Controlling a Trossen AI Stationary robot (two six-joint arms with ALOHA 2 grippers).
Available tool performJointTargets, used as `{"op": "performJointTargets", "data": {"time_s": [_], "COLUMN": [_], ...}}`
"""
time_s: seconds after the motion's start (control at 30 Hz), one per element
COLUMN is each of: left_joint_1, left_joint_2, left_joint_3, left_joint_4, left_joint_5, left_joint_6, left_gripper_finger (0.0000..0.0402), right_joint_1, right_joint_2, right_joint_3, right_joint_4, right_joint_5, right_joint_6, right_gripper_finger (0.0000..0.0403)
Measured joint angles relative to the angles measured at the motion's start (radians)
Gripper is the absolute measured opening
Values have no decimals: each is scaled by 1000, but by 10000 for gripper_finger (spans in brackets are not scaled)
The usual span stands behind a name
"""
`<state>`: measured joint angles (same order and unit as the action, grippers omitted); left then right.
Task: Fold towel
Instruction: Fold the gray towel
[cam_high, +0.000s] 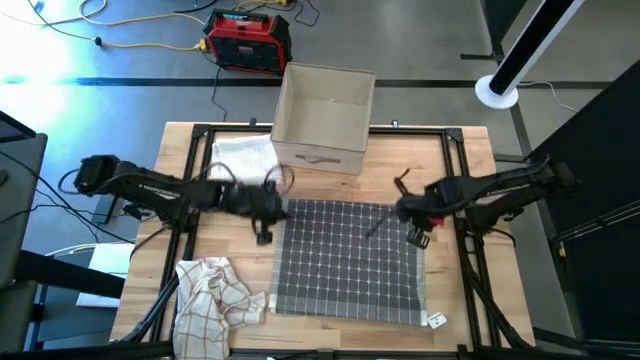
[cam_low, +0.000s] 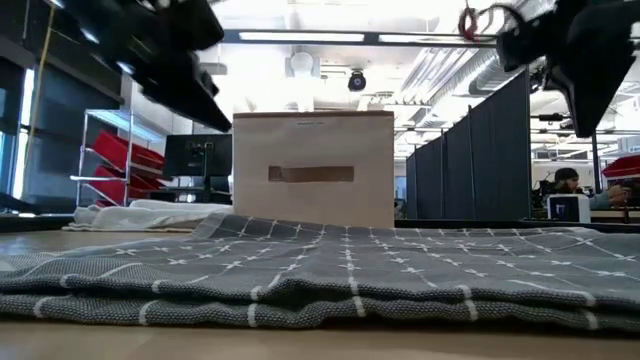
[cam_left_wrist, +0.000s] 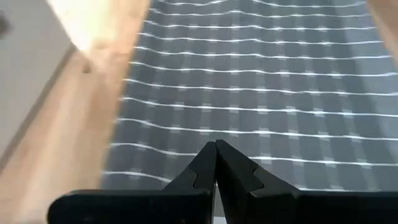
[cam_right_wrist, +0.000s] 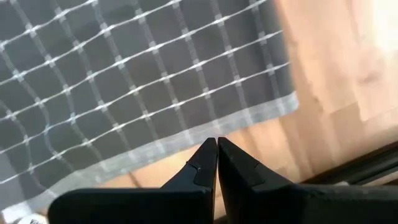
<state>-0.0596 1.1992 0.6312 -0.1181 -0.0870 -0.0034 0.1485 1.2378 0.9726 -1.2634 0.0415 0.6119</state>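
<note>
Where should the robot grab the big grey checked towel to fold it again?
Probably at the far corners of the grey checked towel, one per gripper. It lies flat, already folded once, so only edges and corners offer something to pinch. The left gripper and right gripper, both shut, hover at those corners; each could open and come down from its own side.
</note>
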Motion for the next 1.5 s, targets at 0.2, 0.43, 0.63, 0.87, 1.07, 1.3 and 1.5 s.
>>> {"op": "performJointTargets", "data": {"time_s": [0.2,0.43,0.63,0.87,1.07,1.3,1.5], "left_joint_1": [258,383,429,432,433,433,424], "left_joint_2": [11,99,243,350,359,359,359], "left_joint_3": [61,198,213,213,213,213,213], "left_joint_4": [-94,-291,-305,-264,-211,-206,-214], "left_joint_5": [134,173,175,175,172,171,171], "left_joint_6": [121,220,270,337,372,381,375], "left_gripper_finger": [6,73,139,165,166,166,166], "right_joint_1": [-201,-392,-467,-519,-536,-532,-527], "right_joint_2": [-24,-20,-20,57,102,126,242], "right_joint_3": [-22,-22,-22,-65,-239,-219,-218], "right_joint_4": [23,79,121,202,306,321,333], "right_joint_5": [-21,-50,21,-25,-58,-49,-78], "right_joint_6": [-181,-366,-529,-581,-593,-586,-595], "right_gripper_finger": [14,106,185,208,208,208,208]}}
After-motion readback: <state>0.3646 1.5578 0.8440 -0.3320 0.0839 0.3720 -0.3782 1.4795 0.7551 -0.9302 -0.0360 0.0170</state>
